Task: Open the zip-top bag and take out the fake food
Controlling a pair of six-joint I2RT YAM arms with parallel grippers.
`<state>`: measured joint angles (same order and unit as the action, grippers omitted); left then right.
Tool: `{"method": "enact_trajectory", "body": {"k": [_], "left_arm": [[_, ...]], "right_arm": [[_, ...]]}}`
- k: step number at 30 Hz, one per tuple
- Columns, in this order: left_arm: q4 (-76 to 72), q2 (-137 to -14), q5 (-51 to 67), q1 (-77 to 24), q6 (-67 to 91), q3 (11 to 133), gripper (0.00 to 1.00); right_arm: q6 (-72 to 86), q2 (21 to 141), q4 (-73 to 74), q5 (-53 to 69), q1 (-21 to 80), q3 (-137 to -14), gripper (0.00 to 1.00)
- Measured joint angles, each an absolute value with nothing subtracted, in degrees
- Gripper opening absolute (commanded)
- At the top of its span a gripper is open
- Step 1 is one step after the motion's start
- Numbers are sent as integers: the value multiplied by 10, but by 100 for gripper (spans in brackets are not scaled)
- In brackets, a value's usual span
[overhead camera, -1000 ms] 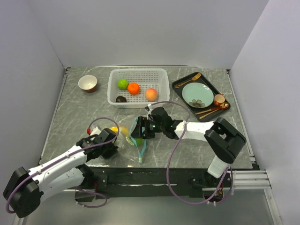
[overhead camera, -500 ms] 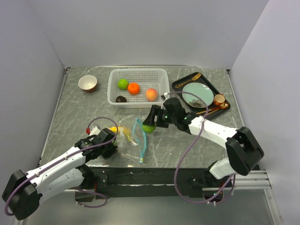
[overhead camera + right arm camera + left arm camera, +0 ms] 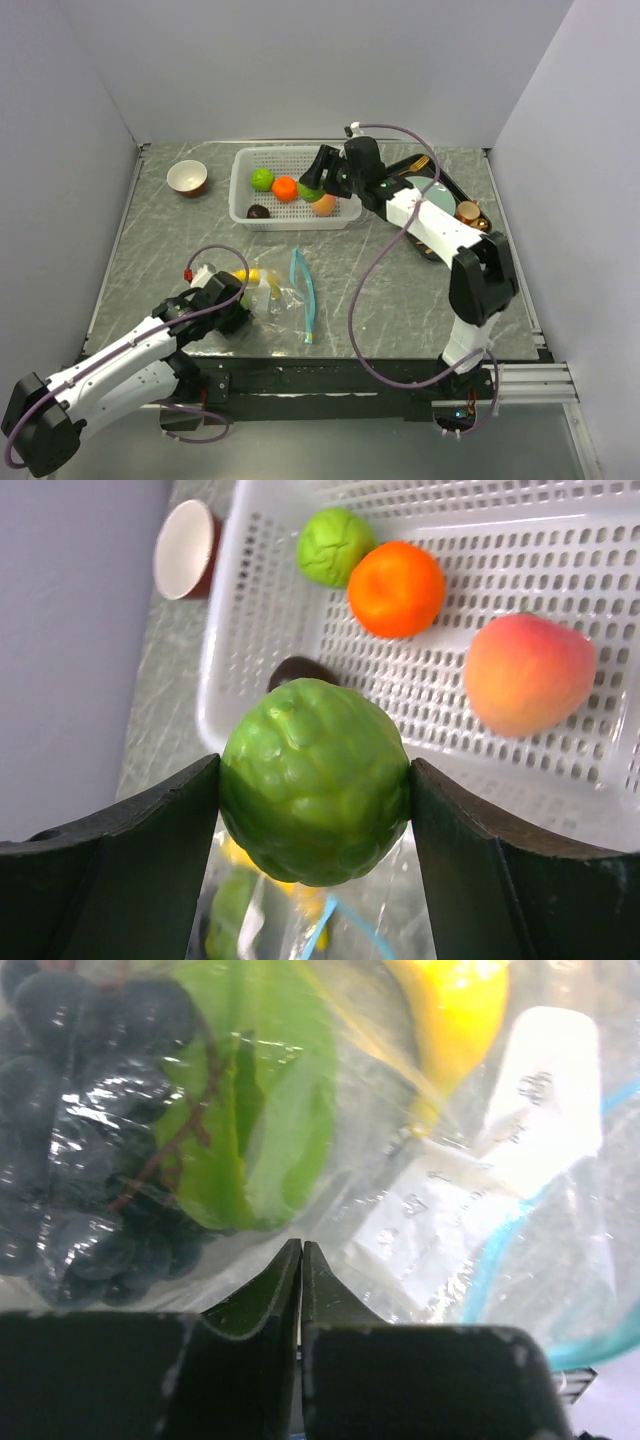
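Bag [image 3: 280, 297] lies flat on the desk [image 3: 180, 240], near-left of centre. Its teal zip strip [image 3: 306, 300] is on the right side, parted into a narrow loop.

Left arm [image 3: 130, 350] reaches in from the near left. Left jaws are together, tips over the bag's near side. Can't tell if any film is pinched between them.

Right arm [image 3: 440, 235] stretches to the far centre. Right jaws are clamped on a green fruit [image 3: 315, 780], one jaw on each side, held over the basket's right half.

Basket [image 3: 295, 151] sits far centre on the desk. A black tray [image 3: 383, 186] is just right of it, partly behind the right arm. A small bowl [image 3: 187, 177] stands left of the basket, apart from it.

Seen through the bag:
- grapes [image 3: 70, 1160]
- a green leaf piece [image 3: 250, 1110] beside the grapes
- banana [image 3: 450, 1020]
- a white label [image 3: 530, 1110], on the bag or in it, can't tell

In the basket:
- peach [image 3: 528, 675] at the right
- orange [image 3: 396, 588] left of the peach
- far green fruit [image 3: 335, 544] just left of the orange
- dark piece [image 3: 300, 668] by the near wall
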<state>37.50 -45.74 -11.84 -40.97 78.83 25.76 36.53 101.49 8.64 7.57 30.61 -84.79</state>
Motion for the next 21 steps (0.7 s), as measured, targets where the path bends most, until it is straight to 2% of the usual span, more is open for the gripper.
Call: {"method": "enact_trajectory", "body": {"k": [7, 12, 14, 17, 20, 21], "left_arm": [[375, -436, -112, -410, 781, 268, 15], [375, -434, -113, -410, 772, 286, 27], [373, -430, -114, -410, 771, 288, 33], [368, -427, -114, -410, 771, 289, 39], [365, -434, -119, -409, 770, 294, 39], [363, -437, -120, -406, 769, 296, 38]], "right_arm": [[357, 1126, 117, 81, 295, -922, 91], [341, 1154, 152, 89, 293, -965, 97], [336, 1152, 155, 91, 293, -974, 97], [332, 1141, 160, 95, 293, -973, 92], [335, 1103, 156, 96, 293, -924, 79], [340, 1077, 148, 98, 294, -884, 67]]}}
